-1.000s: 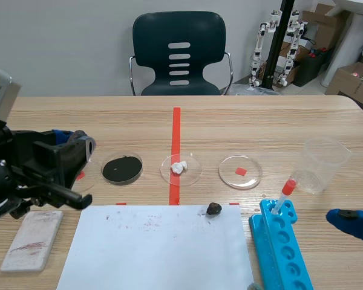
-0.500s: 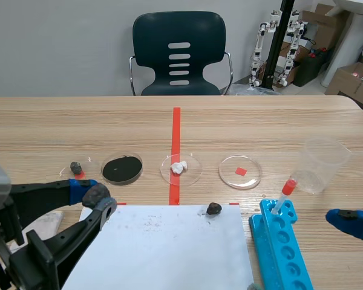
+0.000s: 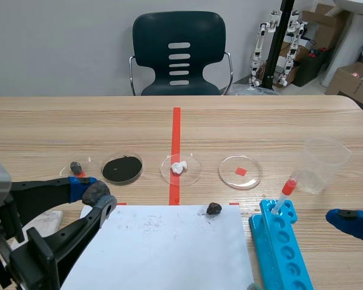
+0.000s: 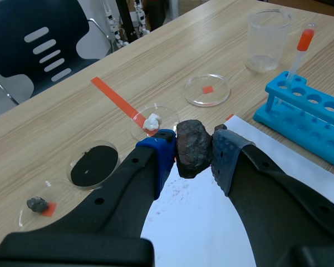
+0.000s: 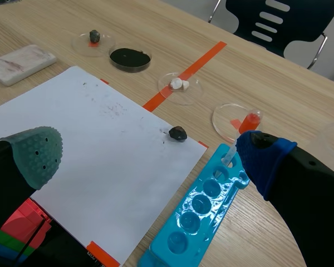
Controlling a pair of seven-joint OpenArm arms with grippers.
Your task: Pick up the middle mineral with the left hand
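Mineral (image 4: pixel 193 148) pinched by the left pincer (image 4: pixel 193 153) near a corner of the paper sheet (image 4: pixel 200 222); apparently shallow hold, so it may slip.

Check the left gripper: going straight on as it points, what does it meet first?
Likely the dish holding the white lump, straight ahead of the rock that the left gripper grips. Depth is unclear, so the paper could come first.

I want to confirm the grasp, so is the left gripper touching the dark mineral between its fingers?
Touching. The left wrist view shows the dark mineral pressed between both pads of the left gripper.
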